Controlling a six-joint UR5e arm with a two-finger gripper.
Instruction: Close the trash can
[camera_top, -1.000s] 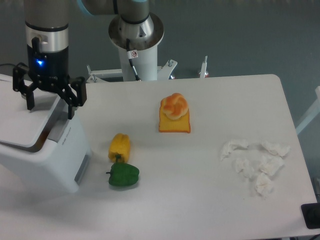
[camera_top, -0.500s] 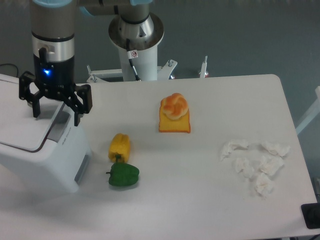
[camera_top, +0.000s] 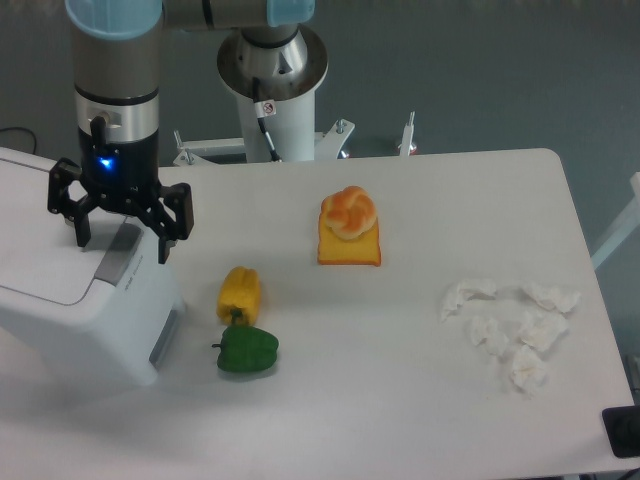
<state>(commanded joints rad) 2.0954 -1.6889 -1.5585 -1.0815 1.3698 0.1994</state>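
Note:
The white trash can (camera_top: 70, 300) sits at the left edge of the table, its flat lid (camera_top: 40, 240) lying down level on the body. A grey latch (camera_top: 117, 252) shows at the lid's right edge and a grey panel (camera_top: 165, 335) on the front. My gripper (camera_top: 122, 238) hangs over the can's right rear corner, fingers spread open, one fingertip (camera_top: 80, 232) over the lid and the other just past the can's edge. Nothing is between the fingers.
A yellow pepper (camera_top: 240, 293) and a green pepper (camera_top: 246, 350) lie just right of the can. A bun on orange bread (camera_top: 349, 228) sits mid-table. Crumpled white tissues (camera_top: 510, 320) are scattered at the right. The robot base (camera_top: 272, 80) stands behind.
The lid has gone from raised, with a gap showing beneath it, to lying flat. My gripper moved slightly right and down along the can's rear corner, staying open.

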